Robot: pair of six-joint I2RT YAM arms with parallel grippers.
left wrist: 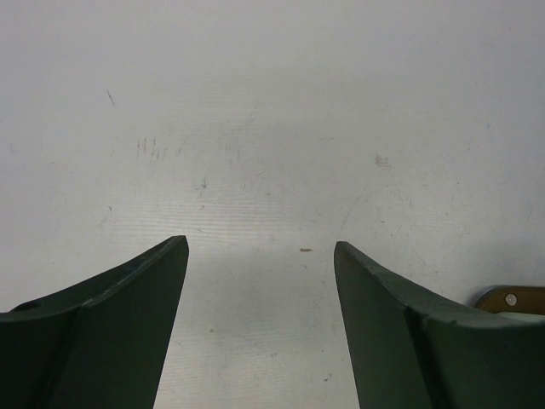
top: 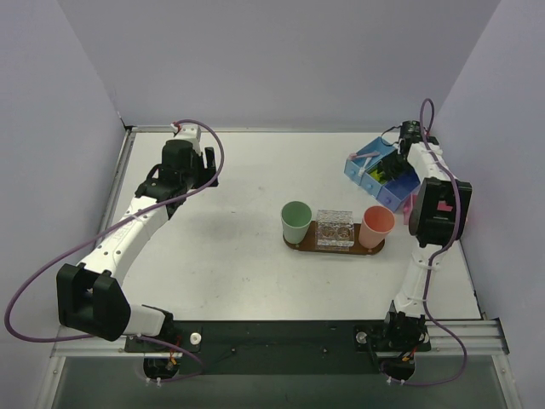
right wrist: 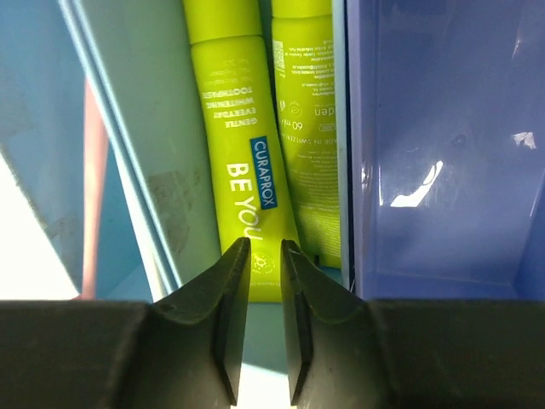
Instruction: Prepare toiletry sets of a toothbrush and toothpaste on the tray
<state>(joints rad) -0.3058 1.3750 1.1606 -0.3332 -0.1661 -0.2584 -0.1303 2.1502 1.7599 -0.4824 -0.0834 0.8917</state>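
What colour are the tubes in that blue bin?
Lime green toothpaste tubes, clearest in the right wrist view.

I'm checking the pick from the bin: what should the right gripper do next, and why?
Probably open the right gripper wider and ease down around the toothpaste tube marked BE YOU: its fingertips hang over that tube's lower end, their gap looks narrower than the tube, and nothing seems held.

Glossy plastic toothpaste (right wrist: 243,166) tubes, shiny blue plastic bin (right wrist: 443,136), wooden tray (top: 334,246).
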